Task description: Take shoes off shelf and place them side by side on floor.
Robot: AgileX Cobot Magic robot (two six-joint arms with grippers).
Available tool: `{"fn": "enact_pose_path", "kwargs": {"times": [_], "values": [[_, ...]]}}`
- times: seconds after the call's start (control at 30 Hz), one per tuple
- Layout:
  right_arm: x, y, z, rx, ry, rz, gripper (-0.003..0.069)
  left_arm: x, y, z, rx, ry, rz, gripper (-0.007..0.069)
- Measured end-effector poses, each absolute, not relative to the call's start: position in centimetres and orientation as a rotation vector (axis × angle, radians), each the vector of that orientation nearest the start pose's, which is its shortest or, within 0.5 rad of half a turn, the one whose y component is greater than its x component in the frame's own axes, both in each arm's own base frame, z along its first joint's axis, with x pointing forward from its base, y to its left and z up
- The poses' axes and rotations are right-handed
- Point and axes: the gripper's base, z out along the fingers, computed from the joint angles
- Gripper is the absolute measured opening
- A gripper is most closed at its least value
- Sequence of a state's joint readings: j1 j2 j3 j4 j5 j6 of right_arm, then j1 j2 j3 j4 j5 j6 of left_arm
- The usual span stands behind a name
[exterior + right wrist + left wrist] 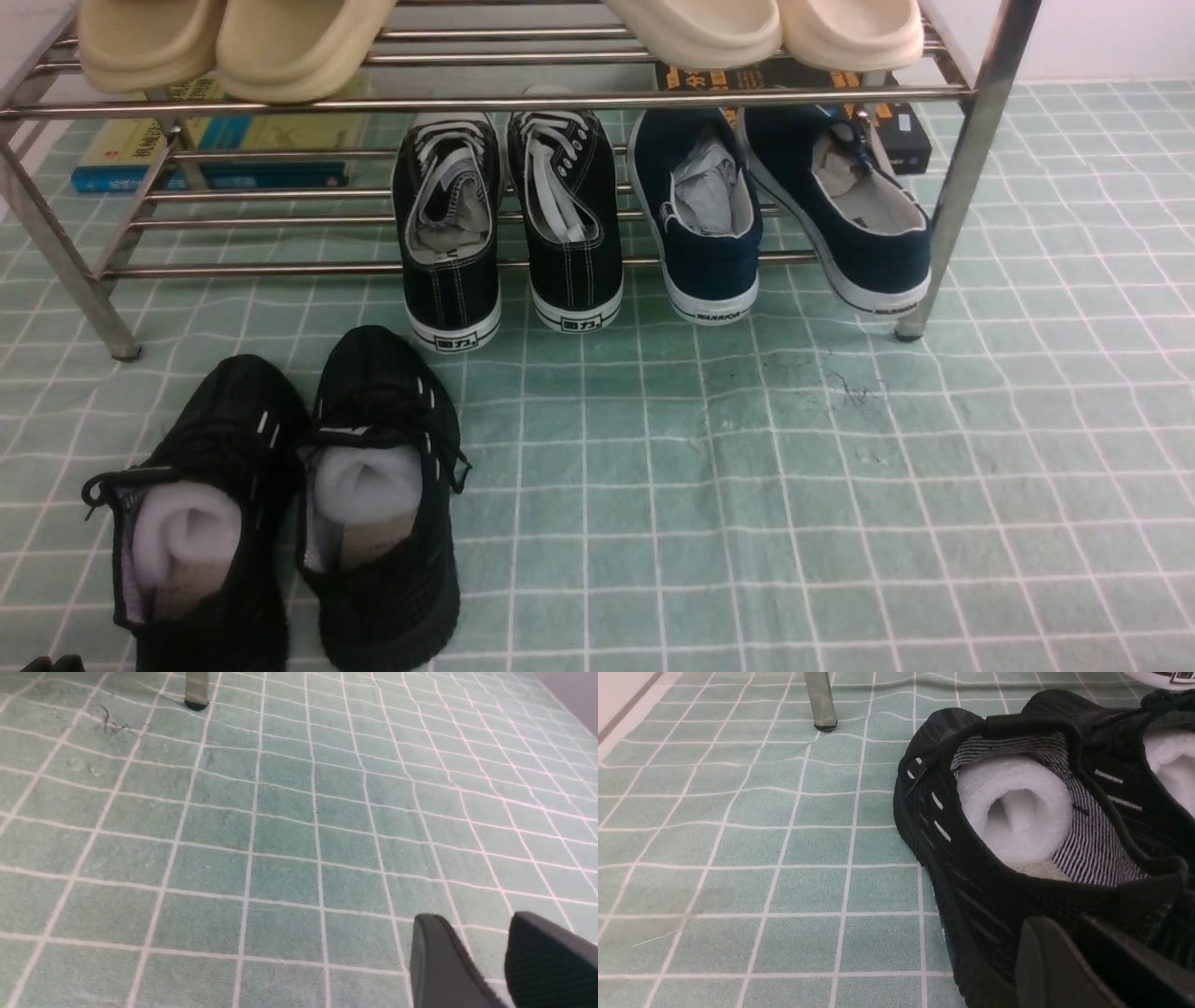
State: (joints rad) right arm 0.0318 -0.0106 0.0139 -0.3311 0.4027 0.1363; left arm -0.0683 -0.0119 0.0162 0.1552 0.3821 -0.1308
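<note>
Task barely begun: navy shoes [714, 266] sit on the shelf's [280, 269] lower tier at 1 o'clock, heels overhanging the front rod. Neither is on the floor [747, 485], so both lifts and the side-by-side placing remain. Left gripper [1064, 940] is slightly open and empty, just beside a knit sneaker [962, 858] at 8 o'clock. Right gripper [474, 926] hangs partly spread over bare floor, holding nothing.

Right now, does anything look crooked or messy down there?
Yes. On the shelf's lower tier, one navy shoe sits slanted, its heel angled toward the shelf leg, while its partner points straight out. On the floor just in front of them there is a dark scuff with stringy bits.
</note>
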Motion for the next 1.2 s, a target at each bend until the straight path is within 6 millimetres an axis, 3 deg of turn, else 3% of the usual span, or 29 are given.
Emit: {"fn": "enact_pose_path", "kwargs": {"times": [0.13, 0.27, 0.33, 0.43, 0.5, 0.6, 0.7, 0.8, 0.9, 1.03, 1.07, 1.1, 1.13, 1.2], "values": [[5.2, -1.1, 17.5, -0.108, 1.865, -0.231, 0.0237, 5.2, 0.2, 17.4, 0.036, 1.865, 0.016, 0.0118], [5.4, -0.4, 17.7, 0.121, 1.813, 0.048, 0.0237, 5.2, 0.2, 17.4, 0.036, 1.865, 0.016, 0.0121], [5.5, 0.2, 18.3, 0.407, 1.711, 0.390, 0.0237, 5.2, 0.2, 17.4, 0.036, 1.865, 0.016, 0.0125], [5.6, 0.4, 18.8, 0.618, 1.620, 0.632, 0.0237, 5.2, 0.2, 17.4, 0.036, 1.865, 0.016, 0.0125], [5.6, 0.5, 19.0, 0.749, 1.560, 0.777, 0.0237, 5.2, 0.2, 17.4, 0.036, 1.865, 0.016, 0.0127], [5.6, 0.6, 19.1, 0.813, 1.530, 0.846, 0.0237, 5.2, 0.2, 17.4, 0.036, 1.865, 0.016, 0.0127], [5.6, 0.5, 19.2, 0.819, 1.511, 0.858, 0.0235, 5.2, 0.2, 17.4, 0.036, 1.865, 0.016, 0.0132], [5.4, 0.5, 21.3, 0.749, 1.463, 0.837, 0.0184, 5.2, 0.2, 17.4, 0.036, 1.865, 0.016, 0.0135], [4.8, 0.4, 26.6, 0.544, 1.416, 0.679, 0.0054, 5.2, 0.2, 17.4, 0.036, 1.865, 0.016, 0.0135], [5.5, 0.3, 31.0, 0.406, 1.535, 0.473, -0.0011, 5.2, 0.2, 17.4, 0.036, 1.865, 0.016, 0.0139], [6.6, 0.2, 32.5, 0.369, 1.672, 0.371, -0.0011, 5.2, 0.2, 17.4, 0.036, 1.865, 0.016, 0.0139], [7.7, 0.2, 32.9, 0.355, 1.810, 0.307, -0.0010, 5.2, 0.2, 17.4, 0.036, 1.865, 0.016, 0.0140], [7.8, 0.2, 33.2, 0.354, 1.839, 0.296, -0.0009, 5.2, 0.2, 17.4, 0.036, 1.865, 0.016, 0.0141], [10.9, 0.4, 33.7, 0.299, 2.115, 0.214, -0.0006, 5.2, 0.2, 17.4, 0.036, 1.865, 0.016, 0.0144]]}}
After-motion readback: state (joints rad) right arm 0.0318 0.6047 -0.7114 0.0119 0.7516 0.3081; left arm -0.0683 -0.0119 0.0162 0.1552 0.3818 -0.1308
